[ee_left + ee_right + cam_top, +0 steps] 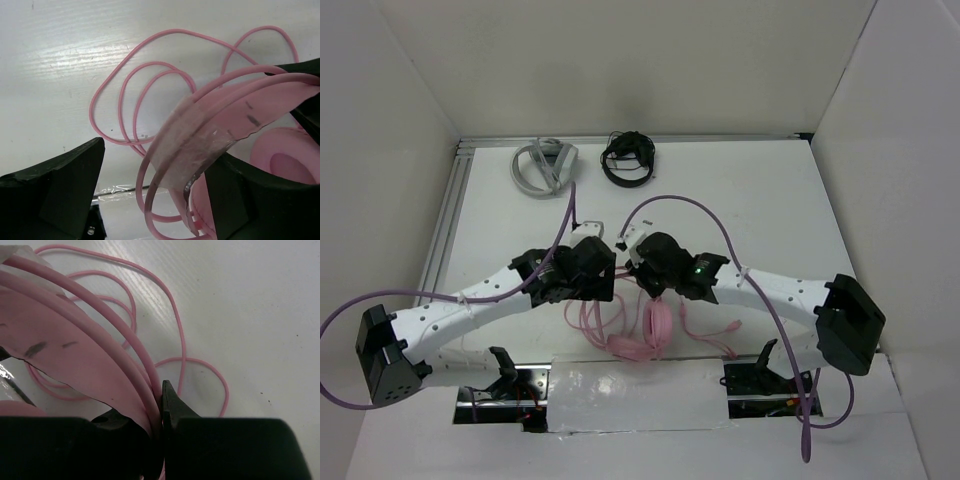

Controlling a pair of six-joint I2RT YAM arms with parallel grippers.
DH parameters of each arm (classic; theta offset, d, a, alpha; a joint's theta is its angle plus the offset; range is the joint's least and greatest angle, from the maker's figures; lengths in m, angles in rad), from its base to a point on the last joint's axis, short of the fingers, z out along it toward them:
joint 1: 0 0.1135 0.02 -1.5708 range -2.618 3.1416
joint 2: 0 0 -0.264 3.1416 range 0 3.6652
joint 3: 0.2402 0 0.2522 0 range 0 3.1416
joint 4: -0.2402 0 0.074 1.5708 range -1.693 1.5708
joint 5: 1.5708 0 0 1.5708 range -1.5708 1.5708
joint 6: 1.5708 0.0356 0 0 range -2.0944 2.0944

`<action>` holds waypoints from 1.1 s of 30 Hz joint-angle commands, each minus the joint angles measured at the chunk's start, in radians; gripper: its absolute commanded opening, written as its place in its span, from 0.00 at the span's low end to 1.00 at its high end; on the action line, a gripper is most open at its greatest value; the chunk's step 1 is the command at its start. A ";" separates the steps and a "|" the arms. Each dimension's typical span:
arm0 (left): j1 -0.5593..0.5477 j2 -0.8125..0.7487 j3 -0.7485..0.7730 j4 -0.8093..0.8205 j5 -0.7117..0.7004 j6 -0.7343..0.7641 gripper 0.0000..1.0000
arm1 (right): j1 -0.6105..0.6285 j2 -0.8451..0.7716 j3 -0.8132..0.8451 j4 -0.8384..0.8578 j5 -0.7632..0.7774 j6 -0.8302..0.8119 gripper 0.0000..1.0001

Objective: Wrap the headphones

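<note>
The pink headphones (647, 337) lie on the white table near the front edge, between my two grippers. Their thin headband (235, 107), partly covered by clear tape, rises above the table. My right gripper (160, 399) is shut on the headband (85, 360) together with a strand of cable. My left gripper (155, 170) is open around the headband, which passes close to its right finger (260, 200). An earcup (287, 160) shows behind that finger. The long pink cable (125, 95) lies in loose loops on the table, also in the right wrist view (200, 365) and top view (588, 322).
Grey headphones (544, 166) and black headphones (628, 158) lie at the table's far edge. A clear plastic sheet (630, 395) covers the front edge between the arm bases. Purple arm cables (700, 215) arc above the grippers. White walls enclose three sides.
</note>
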 commanded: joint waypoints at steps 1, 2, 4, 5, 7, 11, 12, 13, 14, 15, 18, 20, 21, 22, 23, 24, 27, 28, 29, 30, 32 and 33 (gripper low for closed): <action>0.010 -0.014 0.016 0.059 0.007 0.109 0.90 | -0.005 0.017 0.083 -0.047 -0.066 -0.010 0.00; 0.011 -0.033 0.005 0.067 0.012 0.112 0.86 | -0.014 0.015 0.088 -0.050 -0.066 -0.010 0.00; 0.025 -0.048 -0.027 0.100 0.039 0.135 0.80 | -0.023 0.004 0.085 -0.049 -0.066 -0.009 0.00; 0.031 -0.063 -0.034 0.108 0.049 0.141 0.79 | -0.026 -0.003 0.079 -0.047 -0.066 -0.009 0.00; 0.048 -0.076 -0.058 0.133 0.067 0.155 0.79 | -0.027 -0.026 0.075 -0.035 -0.066 -0.010 0.00; 0.051 -0.103 -0.091 0.148 0.153 0.169 0.79 | -0.036 -0.051 0.085 -0.033 -0.039 -0.012 0.00; 0.053 -0.108 -0.096 0.143 0.156 0.155 0.78 | -0.039 -0.052 0.088 -0.036 -0.029 -0.013 0.00; 0.051 -0.114 -0.100 0.131 0.158 0.146 0.78 | -0.039 -0.052 0.094 -0.035 -0.017 -0.010 0.00; 0.051 -0.116 -0.108 0.130 0.159 0.138 0.77 | -0.043 -0.052 0.097 -0.036 -0.008 -0.010 0.00; 0.051 -0.108 -0.113 0.116 0.162 0.129 0.75 | -0.043 -0.051 0.100 -0.033 0.001 -0.006 0.00; 0.050 -0.084 -0.113 0.091 0.153 0.094 0.67 | -0.053 -0.051 0.109 -0.038 0.003 -0.007 0.00; 0.050 -0.047 -0.099 0.074 0.141 0.086 0.54 | -0.054 -0.051 0.114 -0.041 -0.002 -0.006 0.00; 0.048 -0.021 -0.093 0.067 0.135 0.080 0.49 | -0.053 -0.052 0.114 -0.040 -0.008 -0.007 0.00; 0.048 -0.007 -0.072 0.047 0.125 0.071 0.34 | -0.051 -0.052 0.115 -0.038 -0.014 -0.007 0.00; 0.048 0.005 -0.064 0.035 0.112 0.049 0.27 | -0.053 -0.052 0.114 -0.037 -0.011 -0.007 0.00; 0.047 0.027 -0.049 0.019 0.104 0.039 0.19 | -0.053 -0.051 0.114 -0.037 -0.005 -0.006 0.00; 0.044 0.050 -0.012 -0.002 0.089 0.011 0.00 | -0.056 -0.034 0.124 -0.041 0.015 -0.001 0.00; 0.042 0.053 -0.010 0.005 0.081 0.008 0.00 | -0.054 -0.026 0.128 -0.038 0.024 0.008 0.04; 0.042 0.059 -0.007 0.004 0.066 0.000 0.00 | -0.054 -0.026 0.134 -0.033 0.047 0.013 0.10; 0.042 0.062 0.002 -0.002 0.056 -0.015 0.00 | -0.048 -0.026 0.135 -0.026 0.056 0.019 0.19; 0.042 0.067 0.013 -0.012 0.023 -0.047 0.00 | -0.039 -0.046 0.137 0.000 0.082 0.022 0.37; 0.042 0.068 0.018 -0.012 0.010 -0.060 0.00 | -0.034 -0.063 0.141 0.011 0.096 0.025 0.45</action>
